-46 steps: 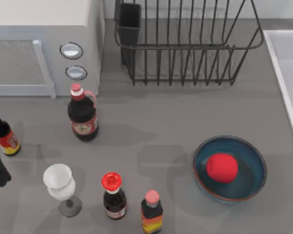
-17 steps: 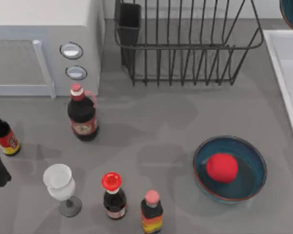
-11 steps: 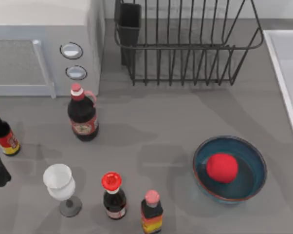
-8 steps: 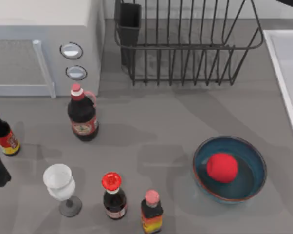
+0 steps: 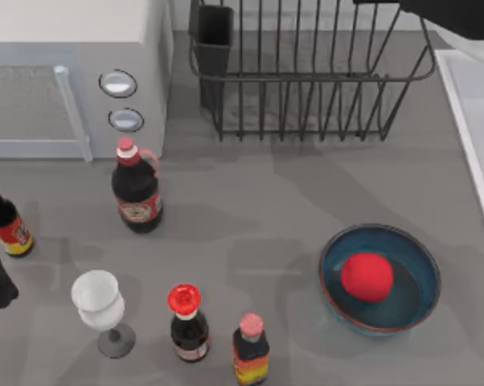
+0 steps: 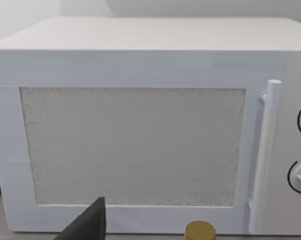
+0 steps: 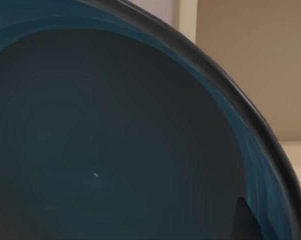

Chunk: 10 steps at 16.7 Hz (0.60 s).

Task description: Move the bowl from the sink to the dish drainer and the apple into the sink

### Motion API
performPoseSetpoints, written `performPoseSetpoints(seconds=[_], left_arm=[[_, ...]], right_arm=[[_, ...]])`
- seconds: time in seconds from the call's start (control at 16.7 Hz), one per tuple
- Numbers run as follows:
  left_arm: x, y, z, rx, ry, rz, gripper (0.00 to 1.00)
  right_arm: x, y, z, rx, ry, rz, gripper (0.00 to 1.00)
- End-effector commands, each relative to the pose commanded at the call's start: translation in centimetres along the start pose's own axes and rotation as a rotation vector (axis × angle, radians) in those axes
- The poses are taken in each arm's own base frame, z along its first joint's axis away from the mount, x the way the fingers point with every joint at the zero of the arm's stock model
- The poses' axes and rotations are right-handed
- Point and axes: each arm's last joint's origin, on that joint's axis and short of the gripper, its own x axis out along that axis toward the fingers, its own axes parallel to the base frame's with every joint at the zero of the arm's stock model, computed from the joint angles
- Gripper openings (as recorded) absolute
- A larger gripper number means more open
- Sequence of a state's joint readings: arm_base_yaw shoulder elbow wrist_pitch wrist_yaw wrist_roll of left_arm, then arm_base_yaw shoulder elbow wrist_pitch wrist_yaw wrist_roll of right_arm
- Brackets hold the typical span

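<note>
At the drainer's far right corner, the right arm (image 5: 455, 18) overhangs the dish drainer (image 5: 306, 72) (grip state cannot be told); its wrist view shows the bowl (image 7: 105, 140) close up. The apple (image 5: 367, 277) sits in a second bowl (image 5: 380, 278) on the table.

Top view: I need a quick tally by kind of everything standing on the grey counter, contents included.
Bottles: 4
Wine glass: 1
Bowl: 1
Apple, inside that bowl: 1
Microwave: 1
Dish drainer: 1
Total: 9
</note>
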<state>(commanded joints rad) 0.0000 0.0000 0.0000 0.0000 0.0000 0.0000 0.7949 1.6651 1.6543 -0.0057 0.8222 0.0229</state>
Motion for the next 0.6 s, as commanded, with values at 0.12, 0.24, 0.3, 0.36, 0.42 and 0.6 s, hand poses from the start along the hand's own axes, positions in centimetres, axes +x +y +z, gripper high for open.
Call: performPoseSetpoints(seconds=[0.12, 0.24, 0.3, 0.36, 0.42, 0.6], left_arm=[[0.0, 0.0, 0.0, 0.0, 0.0, 0.0, 1.0], [0.0, 0.0, 0.0, 0.0, 0.0, 0.0, 1.0], [0.0, 0.0, 0.0, 0.0, 0.0, 0.0, 1.0], [0.0, 0.0, 0.0, 0.0, 0.0, 0.0, 1.0], [0.0, 0.0, 0.0, 0.0, 0.0, 0.0, 1.0], [0.0, 0.0, 0.0, 0.0, 0.0, 0.0, 1.0]], right_arm=[[0.2, 0.0, -0.2, -0.003, 0.004, 0.001, 0.0], [1.1, 0.4, -1.3, -0.007, 0.008, -0.005, 0.0], [1.8, 0.7, -2.3, -0.009, 0.01, -0.008, 0.0], [2.7, 1.0, -3.5, -0.01, 0.011, -0.009, 0.0], [3.7, 1.3, -5.0, -0.01, 0.011, -0.01, 0.0], [6.6, 1.7, -10.2, 0.004, -0.003, -0.008, 0.0]])
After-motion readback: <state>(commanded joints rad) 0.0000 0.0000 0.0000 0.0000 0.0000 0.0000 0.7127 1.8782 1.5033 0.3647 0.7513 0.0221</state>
